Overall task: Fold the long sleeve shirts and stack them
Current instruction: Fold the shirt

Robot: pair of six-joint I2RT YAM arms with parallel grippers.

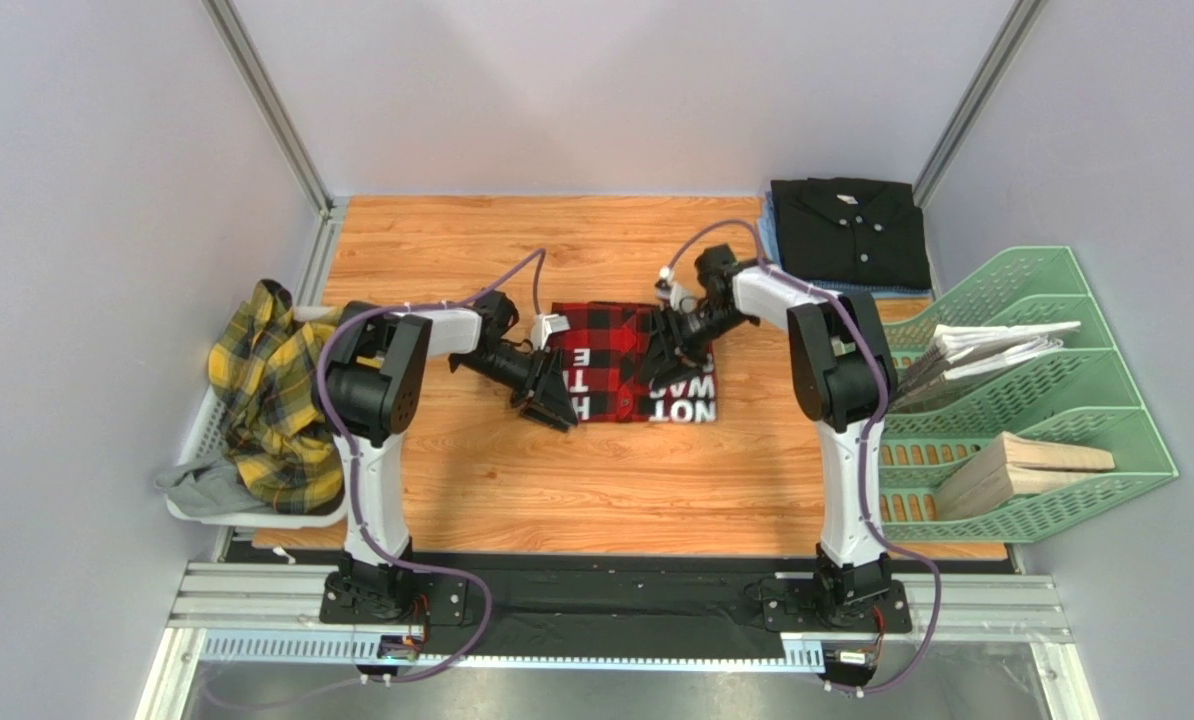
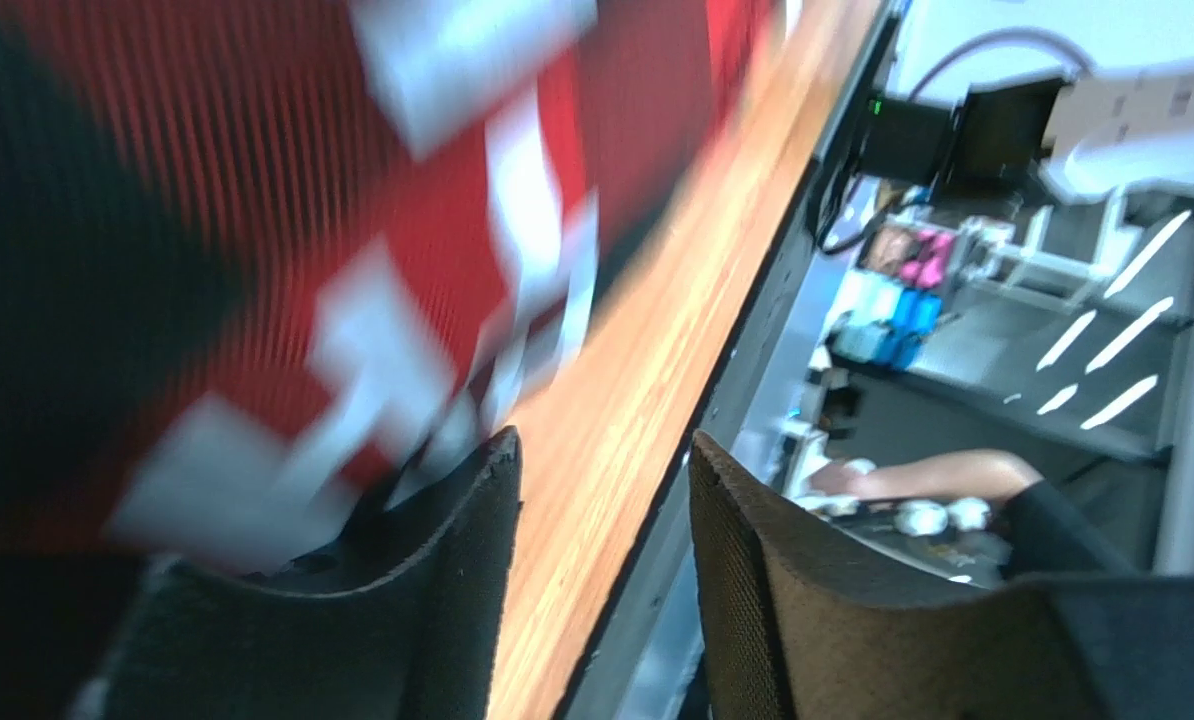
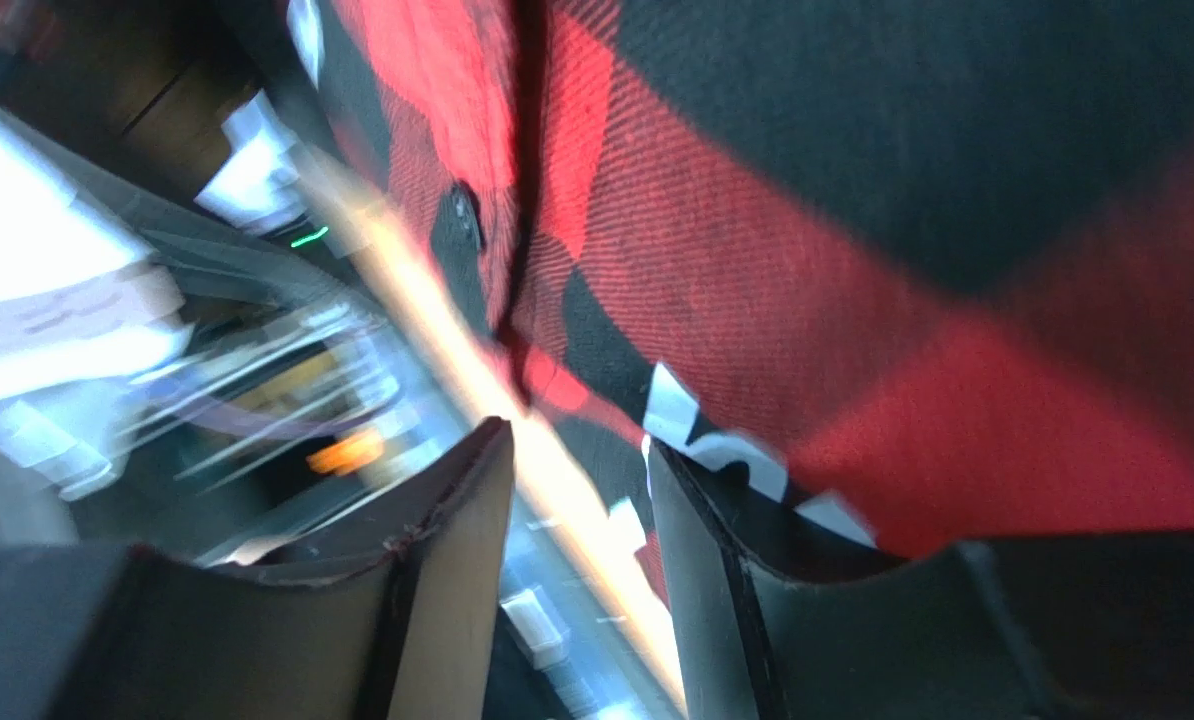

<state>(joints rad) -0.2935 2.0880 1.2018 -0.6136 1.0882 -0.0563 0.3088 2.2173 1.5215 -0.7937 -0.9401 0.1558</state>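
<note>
The red-and-black check shirt (image 1: 618, 365) with white letters lies folded in the middle of the wooden table. My left gripper (image 1: 551, 405) is at its left edge; in the left wrist view the gripper (image 2: 603, 443) is open, bare wood shows in the gap, and the shirt (image 2: 258, 225) lies just beside one finger (image 2: 453, 570). My right gripper (image 1: 663, 360) is over the shirt's right part. It is open too (image 3: 576, 438), with the cloth (image 3: 859, 300) against the outside of one finger (image 3: 723, 600). The black shirt (image 1: 848, 228) lies folded at the back right. The yellow plaid shirt (image 1: 273, 393) is crumpled at the left.
A white basket (image 1: 198, 503) at the table's left edge holds the plaid shirt and some grey cloth. A green tiered tray rack (image 1: 1039, 390) with papers and wooden blocks stands at the right. Grey walls and metal posts close in the back.
</note>
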